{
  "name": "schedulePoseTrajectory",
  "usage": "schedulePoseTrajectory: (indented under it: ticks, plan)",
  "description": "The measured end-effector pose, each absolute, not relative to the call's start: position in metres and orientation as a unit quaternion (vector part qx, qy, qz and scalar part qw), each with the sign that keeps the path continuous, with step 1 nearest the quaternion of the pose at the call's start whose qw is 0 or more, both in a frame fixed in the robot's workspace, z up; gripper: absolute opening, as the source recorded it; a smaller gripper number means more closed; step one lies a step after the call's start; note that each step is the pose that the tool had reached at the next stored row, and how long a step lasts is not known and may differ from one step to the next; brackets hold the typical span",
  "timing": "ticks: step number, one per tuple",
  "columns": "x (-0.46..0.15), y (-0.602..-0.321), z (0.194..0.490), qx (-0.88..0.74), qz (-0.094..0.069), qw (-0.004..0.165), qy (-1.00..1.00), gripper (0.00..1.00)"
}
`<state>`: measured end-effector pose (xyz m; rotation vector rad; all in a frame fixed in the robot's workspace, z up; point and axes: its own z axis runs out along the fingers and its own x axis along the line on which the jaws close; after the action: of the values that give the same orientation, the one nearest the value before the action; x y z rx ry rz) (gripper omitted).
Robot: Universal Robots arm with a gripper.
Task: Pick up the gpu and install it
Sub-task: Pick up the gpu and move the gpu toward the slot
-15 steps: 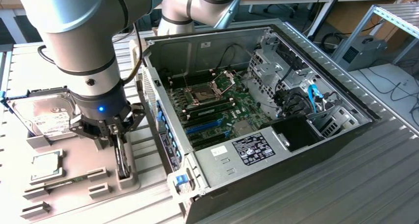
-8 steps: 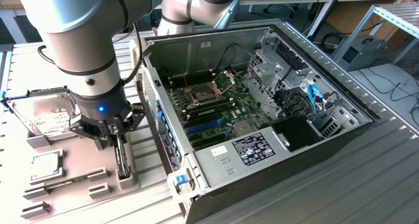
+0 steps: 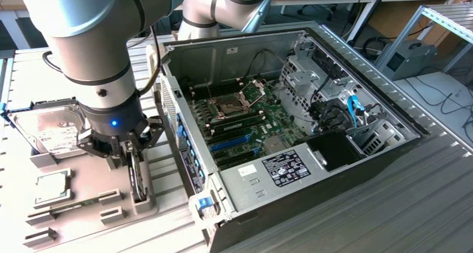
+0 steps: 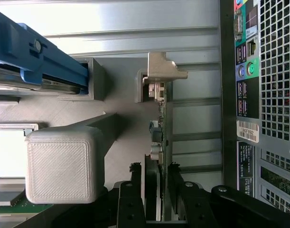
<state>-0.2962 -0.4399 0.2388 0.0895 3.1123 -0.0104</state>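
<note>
Beside the open computer case (image 3: pixel 296 170), on the exterior view's left, the gripper (image 3: pixel 132 153) hangs over the gpu (image 3: pixel 137 181), which stands on edge in a grey holder (image 3: pixel 142 202). From the wrist, the jaws stand parted, straddling the card's edge.

On the exterior view's left of the computer case (image 3: pixel 221 59), the gripper (image 3: pixel 127 153) covers the upper part of the gpu (image 3: pixel 135 178). Contact between them cannot be determined. The arm (image 3: pixel 88 37) hides one corner of the hard drive (image 3: pixel 48 132), which lies farther from the case. The case's nearest corner is cut off by the picture edge. Print on the white label (image 3: pixel 284 168) inside the case is too small to read.
</note>
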Motion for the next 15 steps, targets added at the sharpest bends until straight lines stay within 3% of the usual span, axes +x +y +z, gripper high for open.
schedulePoseTrajectory:
  ticks: [15]
  plan:
    - [-0.2962,-0.4399,0.2424,0.029,-0.003,0.014,0.999,0.35]
